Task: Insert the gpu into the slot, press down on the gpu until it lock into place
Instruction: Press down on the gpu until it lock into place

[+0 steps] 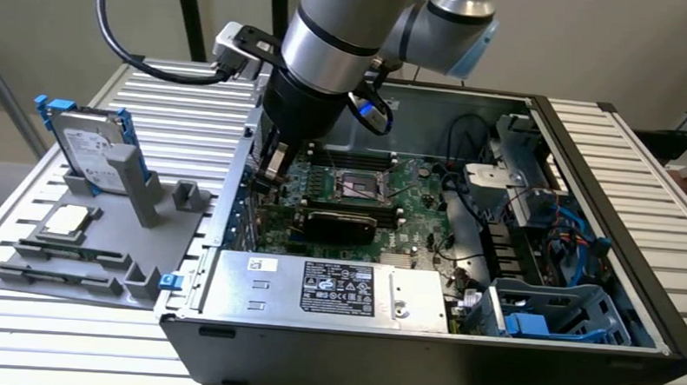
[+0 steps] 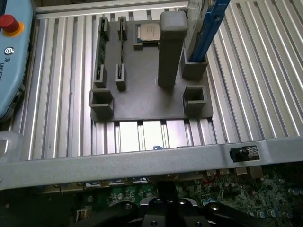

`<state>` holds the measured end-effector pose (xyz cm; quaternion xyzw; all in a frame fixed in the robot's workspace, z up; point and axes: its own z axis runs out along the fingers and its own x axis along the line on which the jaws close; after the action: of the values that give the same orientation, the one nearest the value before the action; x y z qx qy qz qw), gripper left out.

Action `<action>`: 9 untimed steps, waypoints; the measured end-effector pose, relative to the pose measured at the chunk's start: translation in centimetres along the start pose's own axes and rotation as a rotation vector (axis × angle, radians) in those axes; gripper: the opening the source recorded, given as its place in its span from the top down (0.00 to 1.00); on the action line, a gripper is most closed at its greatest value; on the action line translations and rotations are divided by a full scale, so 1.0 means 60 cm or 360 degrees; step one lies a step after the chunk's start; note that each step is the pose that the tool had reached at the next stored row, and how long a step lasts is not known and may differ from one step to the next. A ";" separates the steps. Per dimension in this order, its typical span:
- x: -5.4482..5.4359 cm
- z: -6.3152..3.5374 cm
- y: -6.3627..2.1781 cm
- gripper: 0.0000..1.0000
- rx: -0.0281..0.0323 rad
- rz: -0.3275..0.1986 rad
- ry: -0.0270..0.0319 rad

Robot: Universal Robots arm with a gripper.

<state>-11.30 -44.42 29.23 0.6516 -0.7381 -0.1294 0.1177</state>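
The gpu (image 1: 340, 222) is a flat black card lying across the green motherboard (image 1: 425, 205), just in front of the square processor socket (image 1: 361, 185). The slot is hidden beneath it. My gripper (image 1: 275, 165) hangs inside the open computer case at the exterior view's left, close to the case wall and a little beyond the card's left end. Its fingers are shut with nothing between them. They do not touch the card. In the wrist view the gripper (image 2: 165, 208) sits dark and shut over the motherboard's edge.
A silver labelled power-supply box (image 1: 328, 287) fills the case's front. Cables and a blue drive cage (image 1: 553, 310) crowd the right side. Outside the case a grey fixture (image 1: 97, 251) (image 2: 147, 101) holds a hard drive (image 1: 85, 146) and a processor (image 1: 67, 221).
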 end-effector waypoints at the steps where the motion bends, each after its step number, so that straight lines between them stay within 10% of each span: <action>1: 0.000 0.000 0.000 0.89 -0.00001 0.0002 -0.00007; 9: -0.001 0.005 -0.001 0.89 0.00008 0.0018 0.00060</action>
<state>-11.35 -44.36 28.93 0.6478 -0.7415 -0.1273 0.1197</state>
